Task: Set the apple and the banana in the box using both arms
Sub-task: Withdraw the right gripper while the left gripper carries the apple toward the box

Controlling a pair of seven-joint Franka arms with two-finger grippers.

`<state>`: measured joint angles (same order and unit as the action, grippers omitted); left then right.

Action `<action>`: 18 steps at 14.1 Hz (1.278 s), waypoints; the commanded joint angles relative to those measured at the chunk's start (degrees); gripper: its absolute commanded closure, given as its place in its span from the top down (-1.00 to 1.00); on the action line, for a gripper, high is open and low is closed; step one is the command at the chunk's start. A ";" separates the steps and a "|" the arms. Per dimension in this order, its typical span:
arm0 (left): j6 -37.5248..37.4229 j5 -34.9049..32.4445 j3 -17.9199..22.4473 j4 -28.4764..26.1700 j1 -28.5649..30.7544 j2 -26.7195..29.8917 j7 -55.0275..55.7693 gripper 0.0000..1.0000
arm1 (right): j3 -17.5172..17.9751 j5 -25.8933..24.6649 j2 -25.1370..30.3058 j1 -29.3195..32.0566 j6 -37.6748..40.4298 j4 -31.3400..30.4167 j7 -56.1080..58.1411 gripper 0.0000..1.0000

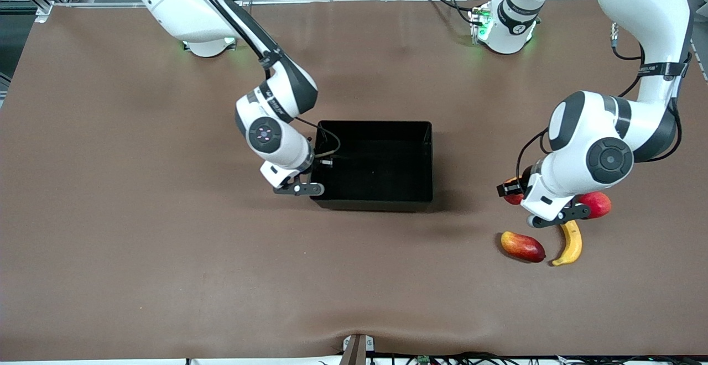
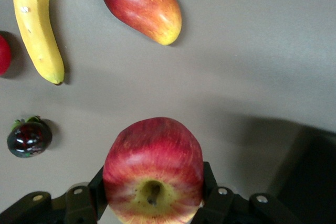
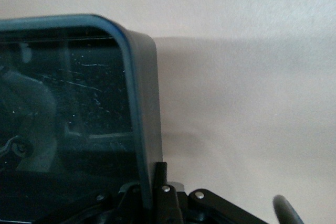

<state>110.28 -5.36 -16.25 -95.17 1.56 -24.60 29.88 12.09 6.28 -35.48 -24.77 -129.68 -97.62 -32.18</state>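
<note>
Brown matte surface [image 1: 138, 215], glossy black plastic box [image 1: 426, 157] at its middle, nothing in it yet. My left gripper [image 2: 152, 203] has its fingers half-closed on the small round red apple with yellow streaks [image 2: 153, 169], well above the surface at the left arm's end, well apart from the box. Long curved yellow banana [image 1: 571, 243] lies untouched there, beside a red-yellow mango-like fruit [image 1: 522, 246]. My right gripper [image 3: 157, 192] has its fingers shut on the box wall at the corner nearest the right arm. Left to do: carry the apple in, then the banana.
</note>
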 commanded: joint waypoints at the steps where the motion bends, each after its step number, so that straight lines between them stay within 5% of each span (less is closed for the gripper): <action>1: -1.30 -0.35 -1.59 0.42 0.28 0.87 2.64 -1.00 | -0.32 -0.83 0.24 0.25 0.13 -0.03 -2.96 0.54; 2: -1.39 -0.35 -1.68 0.42 0.20 0.87 3.25 -1.00 | -0.32 -0.83 0.15 0.68 0.13 -0.03 -4.11 1.00; 6: -1.47 -0.35 -3.61 1.56 -0.06 0.70 7.55 -1.00 | -0.32 -0.56 0.93 4.80 1.44 0.49 -8.59 1.00; 9: -1.39 -0.35 -5.98 2.96 -0.15 0.17 12.30 -1.00 | -0.23 -0.39 3.13 10.33 15.38 6.45 -8.60 1.00; 18: -0.60 -0.70 -7.48 9.11 -7.70 -6.67 24.08 -1.00 | 0.12 -0.21 10.43 31.07 30.26 12.80 1.13 1.00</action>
<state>110.27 -5.37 -23.73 -90.27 -3.63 -27.81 51.02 10.82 6.22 -27.43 1.77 -102.29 -84.06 -34.15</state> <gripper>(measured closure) 0.317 0.000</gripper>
